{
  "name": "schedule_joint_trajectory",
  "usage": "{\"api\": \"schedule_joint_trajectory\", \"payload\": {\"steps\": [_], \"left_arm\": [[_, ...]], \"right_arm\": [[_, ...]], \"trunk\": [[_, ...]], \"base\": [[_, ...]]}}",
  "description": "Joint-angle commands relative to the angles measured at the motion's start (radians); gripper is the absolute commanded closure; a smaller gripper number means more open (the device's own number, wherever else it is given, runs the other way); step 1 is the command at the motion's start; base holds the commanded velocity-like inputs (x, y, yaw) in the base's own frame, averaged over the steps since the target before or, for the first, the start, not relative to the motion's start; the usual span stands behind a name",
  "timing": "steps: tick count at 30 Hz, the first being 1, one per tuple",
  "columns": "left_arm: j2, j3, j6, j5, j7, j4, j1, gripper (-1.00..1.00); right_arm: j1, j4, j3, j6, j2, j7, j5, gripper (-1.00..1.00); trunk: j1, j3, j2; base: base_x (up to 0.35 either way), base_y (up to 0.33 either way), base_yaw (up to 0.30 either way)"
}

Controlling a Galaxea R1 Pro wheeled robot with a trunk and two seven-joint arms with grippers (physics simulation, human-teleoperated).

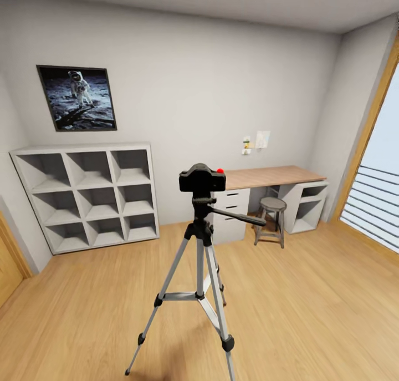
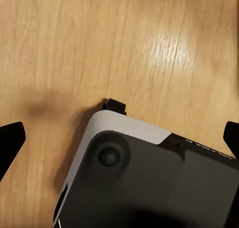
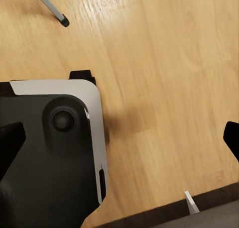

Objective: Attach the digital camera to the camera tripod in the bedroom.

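The camera tripod (image 1: 200,259) stands in the middle of the bedroom's light wood floor, silver legs spread and its black pan handle pointing right. On its black head sits the digital camera (image 1: 201,178), small and black with a red button on top. In the right wrist view one tripod leg tip (image 3: 52,9) rests on the floor. My left gripper (image 2: 119,138) hangs open above the floor with nothing between its fingers. My right gripper (image 3: 119,138) is open and empty too.
A white cube shelf (image 1: 88,195) stands at the back left under an astronaut picture (image 1: 77,98). A wood-topped desk (image 1: 271,177) and a round grey stool (image 1: 271,220) are at the back right. A tall window (image 1: 377,203) is on the right. My own base (image 2: 149,178) shows below both grippers.
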Motion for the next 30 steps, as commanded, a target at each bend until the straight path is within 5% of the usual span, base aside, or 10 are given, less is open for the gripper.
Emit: {"api": "schedule_joint_trajectory", "payload": {"steps": [1, 30], "left_arm": [[-0.001, -0.009, -0.009, 0.006, 0.003, -0.001, -0.001, -1.0], [-0.002, -0.015, -0.036, -0.004, 0.003, -0.01, -0.001, -1.0]], "right_arm": [[-0.001, 0.003, 0.009, -0.002, 0.0, 0.005, -0.011, -1.0], [-0.001, 0.002, 0.01, -0.009, -0.002, 0.003, -0.011, -1.0]], "trunk": [[0.0, 0.0, -0.001], [0.0, 0.039, -0.001]], "base": [[0.0, 0.0, 0.0], [0.0, 0.0, 0.0]]}}
